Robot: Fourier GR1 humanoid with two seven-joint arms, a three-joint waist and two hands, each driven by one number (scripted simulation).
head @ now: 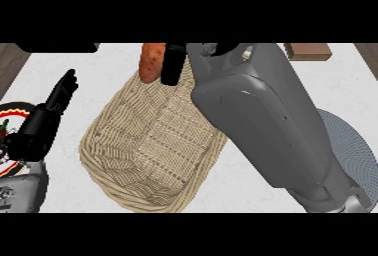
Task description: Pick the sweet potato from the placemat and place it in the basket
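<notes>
Above, the right hand [171,62], fingers curled on the potato [152,62], hung over the basket's [118,150] far rim; left hand [55,102] rested open.

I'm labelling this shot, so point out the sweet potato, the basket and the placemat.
sweet potato [153,62]: head view, on its orange middle, left of the dark fingers.
basket [122,187]: head view, on the woven near rim.
placemat [353,145]: head view, on the grey part right of the forearm.

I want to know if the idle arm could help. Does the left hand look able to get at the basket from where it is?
Probably yes. The left hand rests open beside the basket, with bare counter between them. The right hand holds the sweet potato only over the basket's far end.
</notes>
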